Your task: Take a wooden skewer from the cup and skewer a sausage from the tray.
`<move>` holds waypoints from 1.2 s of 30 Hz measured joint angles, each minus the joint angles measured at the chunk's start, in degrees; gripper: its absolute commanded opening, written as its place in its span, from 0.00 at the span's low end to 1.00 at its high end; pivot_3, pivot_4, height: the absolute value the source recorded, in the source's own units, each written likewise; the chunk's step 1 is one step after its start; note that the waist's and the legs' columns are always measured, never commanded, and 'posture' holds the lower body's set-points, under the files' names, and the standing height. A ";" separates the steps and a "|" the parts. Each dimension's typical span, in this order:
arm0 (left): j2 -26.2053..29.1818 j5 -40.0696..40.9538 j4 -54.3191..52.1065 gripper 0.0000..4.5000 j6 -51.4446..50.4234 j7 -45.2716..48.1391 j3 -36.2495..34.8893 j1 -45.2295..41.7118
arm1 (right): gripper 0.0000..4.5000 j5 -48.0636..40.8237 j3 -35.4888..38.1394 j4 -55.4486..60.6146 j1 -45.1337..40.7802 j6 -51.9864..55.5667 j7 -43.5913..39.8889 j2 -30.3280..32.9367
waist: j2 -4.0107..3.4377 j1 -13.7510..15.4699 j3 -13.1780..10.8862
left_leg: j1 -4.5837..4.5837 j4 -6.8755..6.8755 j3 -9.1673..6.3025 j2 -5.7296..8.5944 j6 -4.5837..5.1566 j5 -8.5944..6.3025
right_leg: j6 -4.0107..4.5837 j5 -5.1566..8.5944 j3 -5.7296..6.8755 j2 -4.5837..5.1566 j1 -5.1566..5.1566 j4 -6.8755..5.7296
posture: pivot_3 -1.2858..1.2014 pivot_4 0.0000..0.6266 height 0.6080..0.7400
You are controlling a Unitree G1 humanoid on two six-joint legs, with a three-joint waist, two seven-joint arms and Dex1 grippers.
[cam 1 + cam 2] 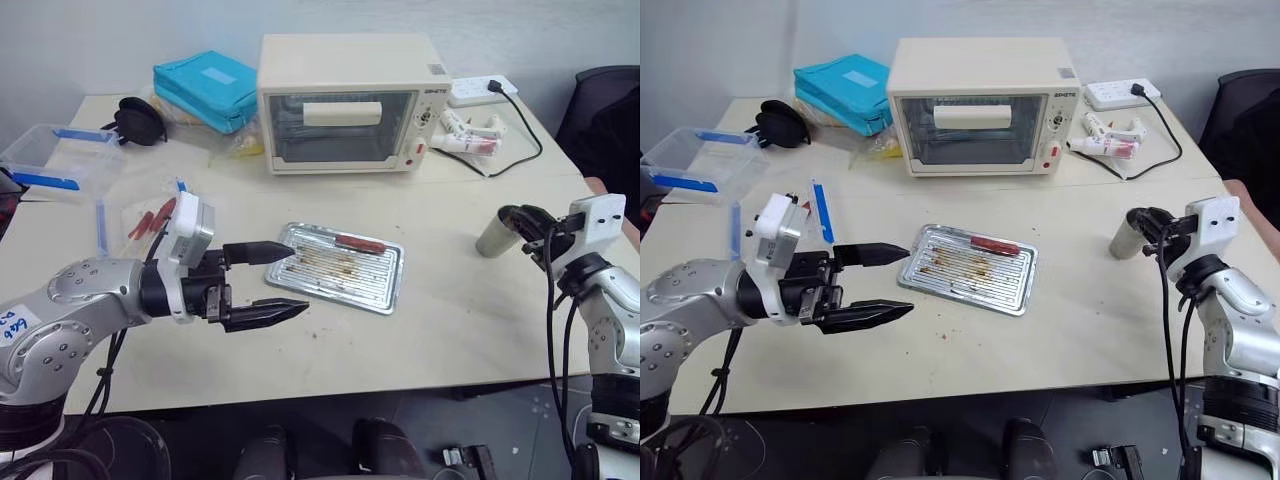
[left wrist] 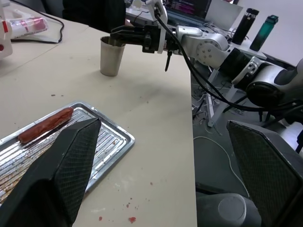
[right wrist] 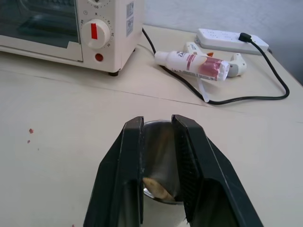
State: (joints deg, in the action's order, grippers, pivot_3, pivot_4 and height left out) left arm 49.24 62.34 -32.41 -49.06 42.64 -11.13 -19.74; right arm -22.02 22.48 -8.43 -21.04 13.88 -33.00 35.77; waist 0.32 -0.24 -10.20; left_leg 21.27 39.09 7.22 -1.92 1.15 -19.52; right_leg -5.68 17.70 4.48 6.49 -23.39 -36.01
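Observation:
The steel cup (image 1: 490, 240) stands upright at the right of the table. My right gripper (image 3: 157, 122) reaches level over its mouth, and its fingers (image 3: 130, 156) stand close together with a narrow gap through which the cup (image 3: 158, 156) shows. The wooden skewer is hidden. The silver tray (image 1: 388, 292) lies at the table's middle with one red-brown sausage (image 1: 360, 243) along its far side. My left gripper (image 1: 298, 279) is open just left of the tray and points toward it, holding nothing. In the left wrist view the sausage (image 2: 45, 125) lies beyond my finger (image 2: 71, 161).
A cream toaster oven (image 1: 345, 100) stands behind the tray. A clear plastic box with blue clips (image 1: 60, 155) and a teal pouch (image 1: 205, 88) sit at the back left. A power strip (image 1: 480, 90), its black cable and tubes (image 1: 465, 140) lie behind the cup.

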 measured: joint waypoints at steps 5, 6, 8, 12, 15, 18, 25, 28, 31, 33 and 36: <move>-0.06 -1.36 0.80 1.00 0.09 0.22 0.53 -0.13 | 0.01 -0.05 0.05 -0.92 -1.17 -0.05 0.01 0.00 | 0.00 -0.01 0.00 | 0.00 0.00 0.00 -0.01 0.00 0.00 | 0.00 0.00 0.00 -0.01 0.00 0.00 | 0.52 0.24 1.00; -0.06 -1.56 0.93 1.00 0.12 0.35 0.53 -0.13 | 0.01 -0.03 0.03 -0.98 -1.17 -0.04 -0.02 0.00 | 0.00 0.04 0.00 | 0.01 0.00 0.00 0.00 0.00 0.00 | 0.00 0.00 0.00 0.00 0.00 0.00 | 0.52 0.24 1.00; -0.06 -1.83 1.01 1.00 0.14 0.56 0.53 -0.13 | 0.01 -0.05 0.01 -0.98 -1.17 -0.04 -0.10 0.00 | 0.00 0.07 0.00 | 0.01 0.00 0.00 0.00 0.00 0.00 | 0.00 0.00 0.01 0.01 0.01 0.00 | 0.52 0.24 1.00; -0.11 -1.94 1.01 1.00 0.15 0.64 0.53 -0.25 | 0.01 -0.03 -0.07 -0.98 -1.17 -0.04 -0.11 -0.01 | 0.00 0.01 0.00 | 0.01 0.00 0.00 -0.01 0.00 0.00 | -0.01 0.00 0.01 0.00 0.00 0.00 | 0.52 0.24 1.00; -0.53 -1.97 1.02 1.00 0.16 0.64 0.54 -0.27 | 0.01 -0.01 -0.08 -0.98 -1.20 -0.04 -0.10 0.00 | 0.00 0.00 0.00 | 0.01 0.00 0.00 -0.01 0.00 0.00 | -0.01 0.00 0.01 0.00 0.00 0.00 | 0.52 0.24 1.00; -1.02 -2.34 1.03 1.00 0.42 0.68 0.78 -0.29 | 0.01 -0.03 -0.08 -0.98 -2.74 0.43 -0.10 0.15 | -0.01 -0.01 -0.01 | 0.01 0.00 0.01 0.00 0.00 0.00 | -0.01 0.00 0.00 0.01 -0.01 0.00 | 0.52 0.24 1.00; -2.96 -5.87 2.01 1.00 2.53 2.76 3.54 -2.00 | 0.01 -0.54 -0.33 -0.29 -10.00 7.24 -1.43 7.26 | -0.06 0.05 -0.04 | 0.04 0.00 0.01 0.01 0.01 0.00 | -0.01 0.00 0.01 0.01 -0.02 0.00 | 0.52 0.24 1.00; -3.95 -7.49 3.12 1.00 4.00 3.73 4.63 -2.55 | 0.01 -0.71 -1.39 0.31 -11.59 10.81 -2.60 10.60 | -0.06 0.08 -0.04 | 0.04 0.00 0.01 0.01 0.01 0.01 | -0.01 0.00 0.02 0.01 -0.03 0.00 | 0.52 0.24 1.00; -5.39 -9.77 4.77 1.00 5.59 4.45 5.53 -2.92 | 0.01 -2.96 -1.45 1.90 -14.12 16.57 -3.86 13.62 | -0.06 0.06 -0.04 | 0.06 0.00 0.03 0.00 0.02 0.01 | -0.02 -0.01 0.02 0.02 -0.06 0.00 | 0.52 0.24 1.00; -6.37 -11.05 5.84 1.00 6.66 4.86 6.11 -3.74 | 0.01 -5.11 -1.29 3.12 -16.72 20.65 -4.49 15.72 | -0.06 0.07 -0.04 | 0.07 0.00 0.03 -0.01 0.02 0.01 | -0.01 -0.01 0.04 0.01 -0.06 0.00 | 0.52 0.24 1.00; -7.90 -12.83 6.57 1.00 8.28 5.42 6.76 -4.68 | 0.01 -9.48 -0.89 4.51 -22.02 28.66 -5.14 18.33 | -0.06 0.07 -0.04 | 0.08 0.00 0.02 -0.03 0.02 0.01 | -0.02 -0.01 0.05 0.02 -0.06 0.01 | 0.52 0.24 1.00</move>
State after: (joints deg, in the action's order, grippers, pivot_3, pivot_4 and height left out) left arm 41.34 49.50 -25.84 -40.78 48.07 -4.37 -24.41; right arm -31.51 21.59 -3.92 -43.06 42.54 -38.14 54.11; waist 0.26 -0.17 -10.25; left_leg 21.35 39.09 7.24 -1.94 1.17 -19.52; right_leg -5.70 17.69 4.53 6.51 -23.45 -36.00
